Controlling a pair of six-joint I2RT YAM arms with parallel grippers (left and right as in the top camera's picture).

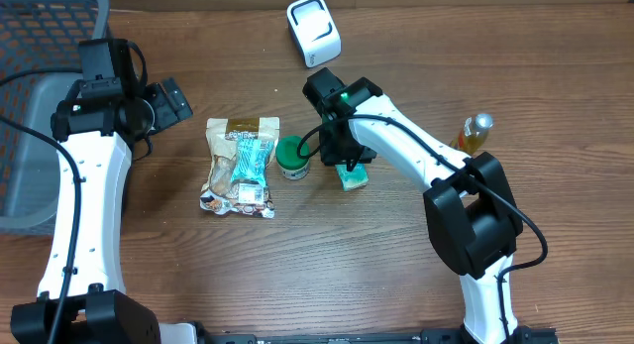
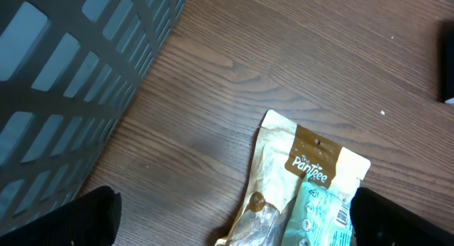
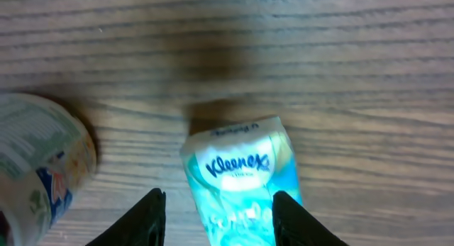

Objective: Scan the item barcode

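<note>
Wooden table; grey mesh basket at its left edge.

Left gripper: jaws spread fully and holding nothing. It hovers over bare wood between the basket and the snack bag.

Snack bag lies flat, left of centre.

Scanner: white, at the far edge, well apart from the other items.

Right gripper: jaws partly spread, astride the Kleenex tissue pack. There is a gap between one finger and the pack, so it is not pinching. The pack lies on the table at centre, label up.

Green-lidded jar sits just beside the pack, between it and the snack bag.

Small amber bottle stands at the right.
</note>
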